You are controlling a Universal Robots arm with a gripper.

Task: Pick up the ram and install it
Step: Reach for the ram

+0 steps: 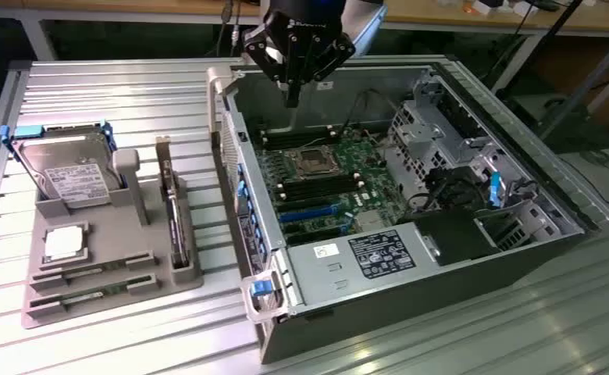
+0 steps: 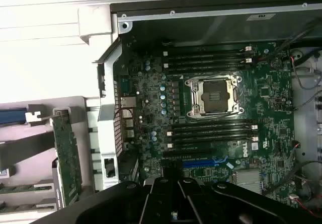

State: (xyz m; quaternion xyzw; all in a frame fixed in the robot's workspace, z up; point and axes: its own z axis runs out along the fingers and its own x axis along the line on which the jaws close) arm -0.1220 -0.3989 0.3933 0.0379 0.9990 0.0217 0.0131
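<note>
Green and narrow, the ram (image 1: 70, 298) lies flat in a slot at the near end of the grey tray (image 1: 143, 293). Its long axis runs across the exterior view, ends pointing to that view's left and right. An upright expansion card (image 1: 174, 226) and a hard drive (image 1: 70, 176) stand in the same tray. Well apart, the gripper (image 1: 292, 95) hangs above the motherboard (image 1: 325, 187) inside the open computer case (image 1: 409, 305), fingers pressed together with nothing seen between them.

Arm (image 1: 320, 14) cut off above the gripper (image 1: 292, 98), hard drive label (image 1: 76, 184) unreadable
</note>
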